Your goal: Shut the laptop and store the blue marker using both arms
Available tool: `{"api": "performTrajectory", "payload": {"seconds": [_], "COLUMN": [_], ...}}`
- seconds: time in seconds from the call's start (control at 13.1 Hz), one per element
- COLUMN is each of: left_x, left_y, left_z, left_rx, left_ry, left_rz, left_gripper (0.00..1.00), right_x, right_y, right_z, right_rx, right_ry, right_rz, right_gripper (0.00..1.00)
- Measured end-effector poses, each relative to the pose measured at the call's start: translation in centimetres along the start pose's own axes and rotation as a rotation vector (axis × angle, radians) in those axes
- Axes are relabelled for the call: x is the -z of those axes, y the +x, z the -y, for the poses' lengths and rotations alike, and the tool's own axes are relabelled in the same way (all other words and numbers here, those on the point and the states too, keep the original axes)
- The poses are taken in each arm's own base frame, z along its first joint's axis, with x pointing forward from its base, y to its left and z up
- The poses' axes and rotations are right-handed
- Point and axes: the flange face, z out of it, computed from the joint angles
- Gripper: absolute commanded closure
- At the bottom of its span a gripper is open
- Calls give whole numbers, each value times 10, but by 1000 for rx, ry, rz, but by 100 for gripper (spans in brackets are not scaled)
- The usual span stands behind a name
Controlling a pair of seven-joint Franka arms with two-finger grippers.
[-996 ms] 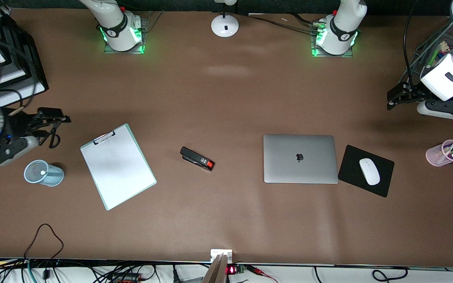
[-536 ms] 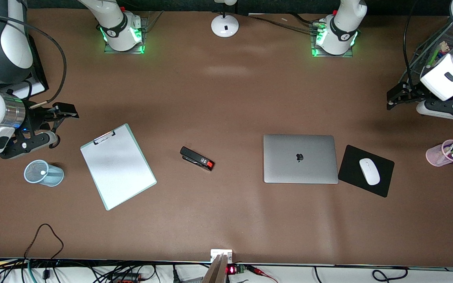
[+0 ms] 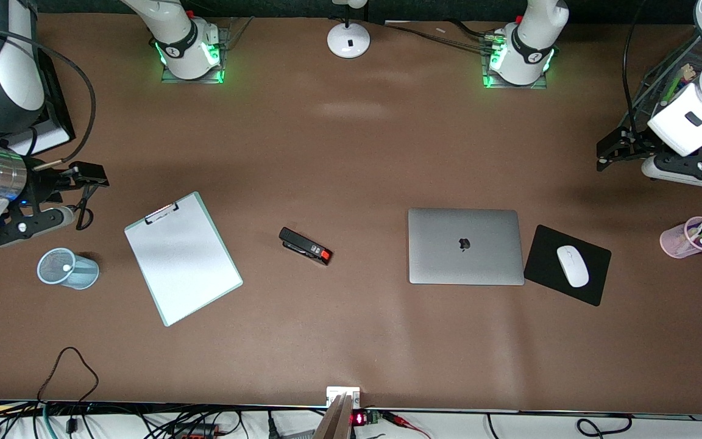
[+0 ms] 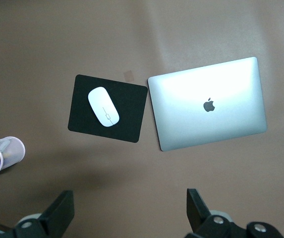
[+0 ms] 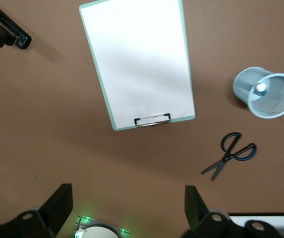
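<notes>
The laptop lies shut and flat, silver lid up with the dark apple logo; it also shows in the left wrist view. The blue marker stands in a pale blue mesh cup; only its white end shows, also in the right wrist view. My right gripper is open and empty, up over the scissors beside that cup; its jaws stand wide apart. My left gripper is open and empty, up over the table's left arm's end.
A white clipboard and a red-tipped black stapler lie mid-table. A black mouse pad with a white mouse sits beside the laptop. A pink cup of pens, scissors, a wire rack and black trays stand at the ends.
The right arm has swung round above the cup, its gripper lifting slightly away from the cup. The left arm has barely shifted. Nothing on the table moved.
</notes>
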Motion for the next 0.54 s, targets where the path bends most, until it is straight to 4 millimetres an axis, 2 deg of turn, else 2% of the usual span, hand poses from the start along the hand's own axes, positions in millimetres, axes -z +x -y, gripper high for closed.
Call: {"api": "performTrajectory", "payload": {"seconds": [0.15,0.38,0.54], "left_x": [-1,-3,-3], "left_y": [1,1,1], "left_z": [2,3,4], "left_rx": [3,4,7], "left_ry": [0,-1,-1], "left_rz": [2,4,4], "left_gripper": [0,0,0], "right_x": [13,53,78], "right_y": [-12,-48,-64], "right_z": [-10,-28,-22], "right_rx": [-29,-112,-234], "right_ry": [-31,-50,-58], "right_rz": [3,-65,-125], "right_gripper": [0,0,0]}}
